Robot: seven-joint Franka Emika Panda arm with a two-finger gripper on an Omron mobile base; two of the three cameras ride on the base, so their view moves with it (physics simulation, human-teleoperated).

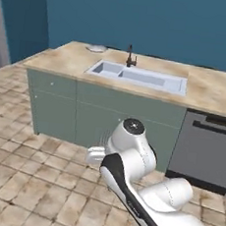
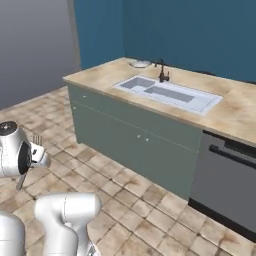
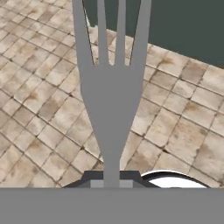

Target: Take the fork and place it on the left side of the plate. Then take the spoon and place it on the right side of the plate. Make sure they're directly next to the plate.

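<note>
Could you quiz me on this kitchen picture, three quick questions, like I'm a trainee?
1. True or false: the gripper is shut on the fork.
2. In the hand view, which way do the fork's tines point: A) toward the camera, B) away from the gripper, toward the top of the picture, C) sideways?
3. Fill in: the plate sits on the counter near the far corner, beyond the ____.

Key: 1 true. 2 B. 3 sink.
</note>
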